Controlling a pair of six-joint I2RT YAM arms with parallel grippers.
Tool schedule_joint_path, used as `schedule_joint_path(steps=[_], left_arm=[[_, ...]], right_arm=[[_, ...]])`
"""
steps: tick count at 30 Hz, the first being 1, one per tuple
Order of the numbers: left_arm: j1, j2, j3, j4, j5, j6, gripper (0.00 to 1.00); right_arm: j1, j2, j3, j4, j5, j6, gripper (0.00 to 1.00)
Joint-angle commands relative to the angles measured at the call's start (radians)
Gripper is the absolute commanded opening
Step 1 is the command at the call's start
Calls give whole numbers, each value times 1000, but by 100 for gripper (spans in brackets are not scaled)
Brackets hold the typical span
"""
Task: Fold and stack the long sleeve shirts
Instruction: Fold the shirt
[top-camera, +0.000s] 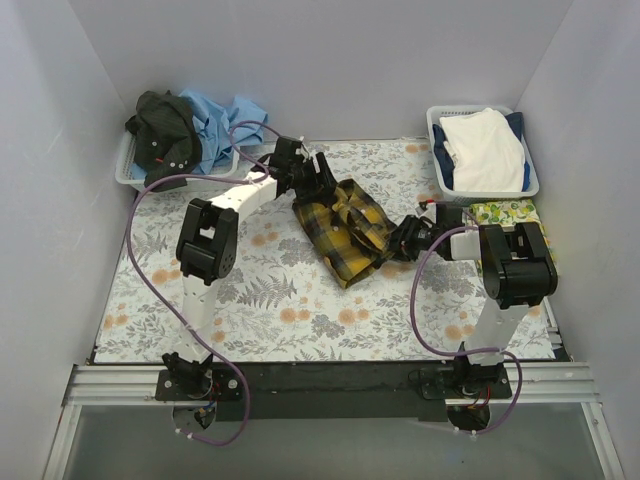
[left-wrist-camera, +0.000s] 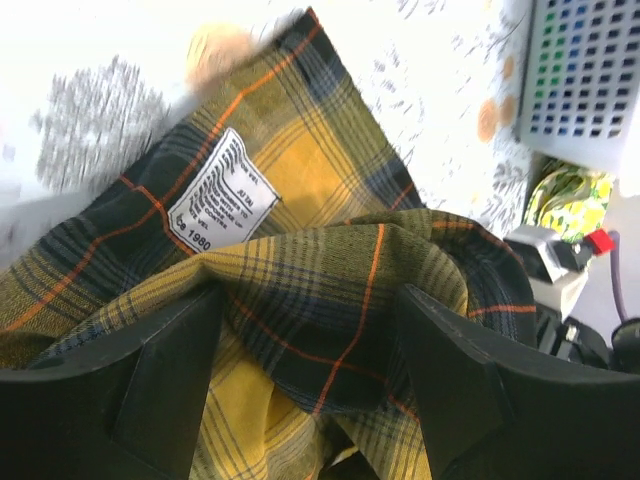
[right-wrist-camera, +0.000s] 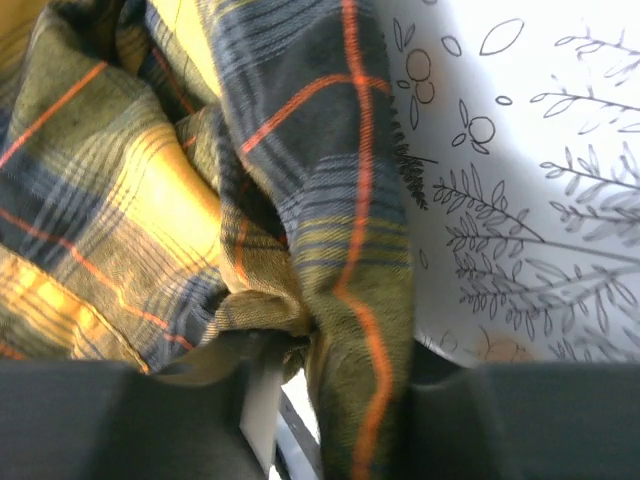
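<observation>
Nearest me, my right gripper (top-camera: 402, 240) is sitting at the plaid shirt's (top-camera: 345, 230) near-right edge with cloth between its jaws; I cannot tell whether it's pinching. The shirt is lying crumpled on the worktop (top-camera: 250, 320), not yet folded. At its far-left edge my left gripper (top-camera: 320, 182) is standing open over a fold. Beyond the shirt, dark and blue shirts (top-camera: 190, 130) are waiting in a basket (top-camera: 125, 178), so I'm judging most of the job undone.

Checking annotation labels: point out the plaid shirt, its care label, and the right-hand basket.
plaid shirt (top-camera: 345, 228), top view, middle of the crumpled cloth.
care label (left-wrist-camera: 222, 195), left wrist view, centre of the white tag.
right-hand basket (top-camera: 490, 193), top view, near rim.
</observation>
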Motion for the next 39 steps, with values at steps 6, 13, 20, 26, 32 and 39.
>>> schedule_joint_path(steps=[6,13,20,26,32,39], left_arm=[[-1,30,187,-83,-27,89,70],[-1,96,268,-116,-27,103,70],[3,106,317,-192,-106,154,70],[54,4,210,-172,-194,122,71],[128,-135,161,-181,-291,120,74],[189,-293,38,-215,-325,135,75]], right_arm=[[-98,-222,-24,20,45,54,47],[-144,-344,-75,17,-4,46,48],[-141,-477,-162,-31,17,-21,45],[49,-600,26,-415,332,-345,45],[295,-452,196,-492,463,-428,43],[416,-147,409,-532,603,-446,36]])
